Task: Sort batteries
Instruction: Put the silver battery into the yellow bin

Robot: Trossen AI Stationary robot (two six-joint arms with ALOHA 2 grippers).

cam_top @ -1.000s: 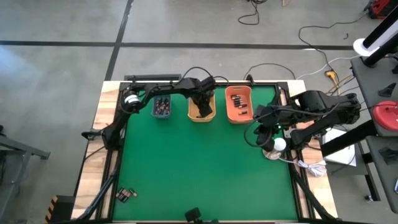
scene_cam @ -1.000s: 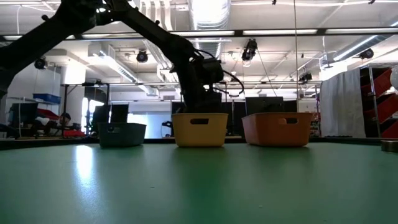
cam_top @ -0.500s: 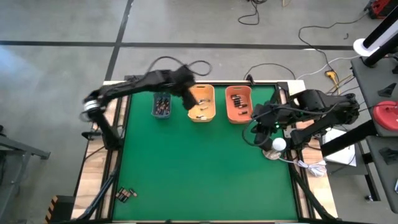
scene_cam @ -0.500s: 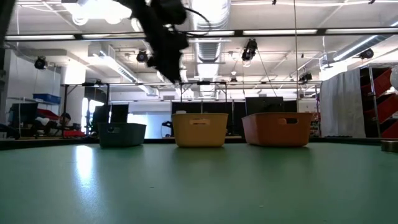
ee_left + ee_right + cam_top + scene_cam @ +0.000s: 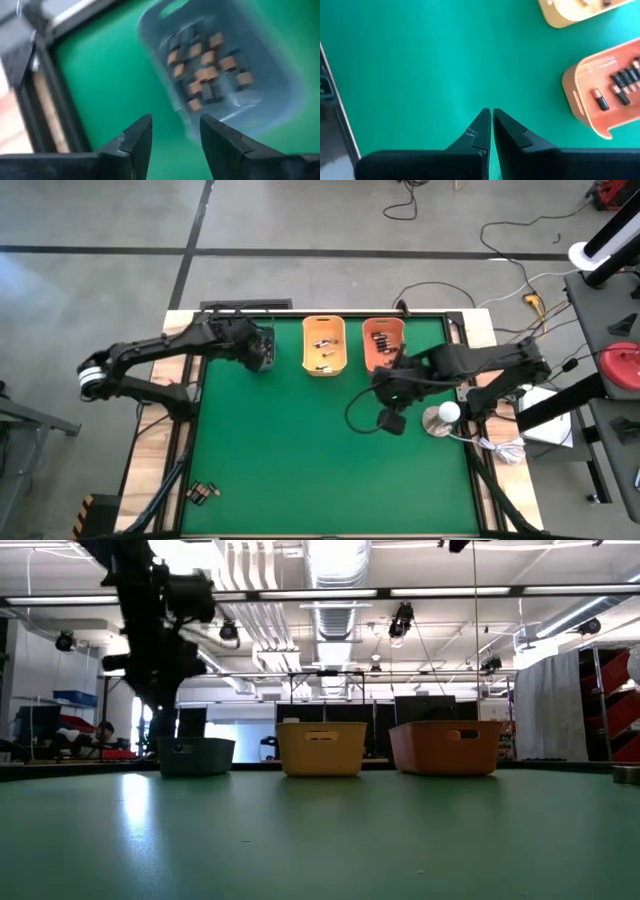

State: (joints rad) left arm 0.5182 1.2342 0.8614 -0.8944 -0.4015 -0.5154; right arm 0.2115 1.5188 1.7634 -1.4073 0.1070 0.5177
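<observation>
Seen from overhead, the green surface (image 5: 300, 450) fills the middle of the frame, with three bins in a row along its upper edge: a grey-blue bin (image 5: 262, 351) at the left, a yellow-orange bin (image 5: 324, 345) in the middle and an orange bin (image 5: 382, 346) at the right. The left gripper (image 5: 262, 348) hangs over the grey-blue bin in the upper left part of the surface; in the left wrist view its jaws stand spread with nothing between them, and the bin below them holds a cluster of batteries (image 5: 207, 72), blurred, with tan ends showing. The right gripper (image 5: 383, 383) sits just below the orange bin, right of centre in the overhead frame, above bare green; its jaws are pressed together and empty, as the right wrist view shows. That view also shows dark batteries (image 5: 620, 82) lying in the orange bin at the right edge of its frame, and a corner of the yellow-orange bin at the upper right. A few light batteries (image 5: 323, 352) lie in the yellow-orange bin. Another small group of dark batteries (image 5: 203, 493) lies loose on the surface in the lower left corner of the overhead frame, well apart from both grippers and from all three bins.
</observation>
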